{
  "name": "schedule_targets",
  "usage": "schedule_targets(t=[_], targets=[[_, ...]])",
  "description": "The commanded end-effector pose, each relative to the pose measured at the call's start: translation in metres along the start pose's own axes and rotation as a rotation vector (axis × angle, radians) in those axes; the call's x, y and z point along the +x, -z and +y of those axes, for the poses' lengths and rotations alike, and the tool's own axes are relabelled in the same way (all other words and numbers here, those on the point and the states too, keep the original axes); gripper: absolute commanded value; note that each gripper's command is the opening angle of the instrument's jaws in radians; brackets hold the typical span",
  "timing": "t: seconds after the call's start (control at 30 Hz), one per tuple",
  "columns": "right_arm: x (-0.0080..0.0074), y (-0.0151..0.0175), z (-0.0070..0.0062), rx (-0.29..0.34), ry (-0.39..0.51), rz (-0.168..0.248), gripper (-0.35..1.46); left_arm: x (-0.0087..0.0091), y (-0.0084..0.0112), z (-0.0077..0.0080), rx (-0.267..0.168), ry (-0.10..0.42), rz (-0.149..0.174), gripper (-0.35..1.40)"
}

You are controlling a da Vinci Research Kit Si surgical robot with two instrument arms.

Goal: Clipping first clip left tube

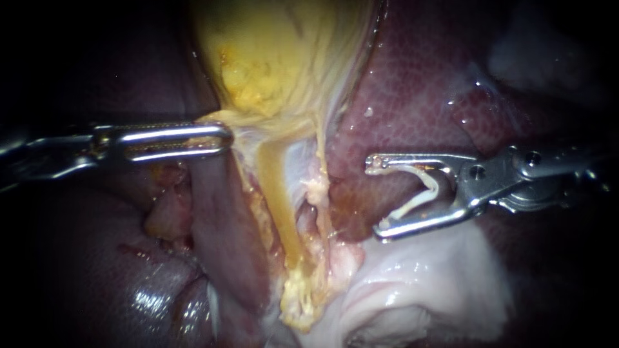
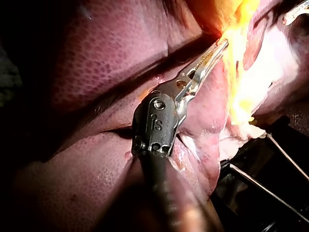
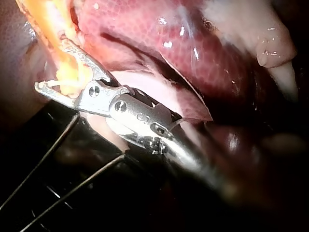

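Yellow and slender, the left tube (image 1: pixel 282 200) runs down the frame's centre from the yellow-cream gallbladder (image 1: pixel 277 58). At centre left, the steel left instrument (image 1: pixel 216 140) has its jaws clamped on the gallbladder's lower edge, probably to hold the tube taut and exposed. At centre right, over the dark red liver (image 1: pixel 412 96), the steel right instrument (image 1: pixel 376 198) holds a white open clip (image 1: pixel 425 193) in wide-set jaws. The clip has not yet reached the tube.

Thin metal rods (image 2: pixel 270 194) cross a dark surface (image 3: pixel 96 208).
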Motion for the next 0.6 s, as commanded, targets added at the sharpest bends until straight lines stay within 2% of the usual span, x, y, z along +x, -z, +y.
schedule_targets(t=[0.03, 0.2, 0.3, 0.4, 0.53, 0.6], targets=[[-0.0001, 0.0000, 0.0000, 0.000, 0.001, 0.000, 0.60, -0.0002, 0.0003, -0.0002, 0.002, 0.001, -0.007, -0.35], [-0.0008, -0.0005, 0.0000, -0.002, 0.005, 0.001, 0.60, -0.0003, 0.0009, -0.0006, -0.012, 0.002, -0.013, -0.35], [-0.0024, -0.0018, 0.0000, -0.006, 0.015, 0.005, 0.60, 0.0001, 0.0008, -0.0007, -0.014, 0.001, -0.014, -0.35], [-0.0052, -0.0041, 0.0004, -0.003, -0.004, -0.024, 0.60, 0.0003, 0.0007, -0.0007, -0.014, 0.000, -0.014, -0.35], [-0.0103, -0.0082, 0.0010, 0.015, -0.042, -0.059, 0.60, 0.0005, 0.0006, -0.0008, -0.010, -0.001, -0.014, -0.35], [-0.0123, -0.0096, 0.0014, 0.020, -0.061, -0.072, 0.60, 0.0005, 0.0005, -0.0009, -0.011, -0.001, -0.014, -0.35]])
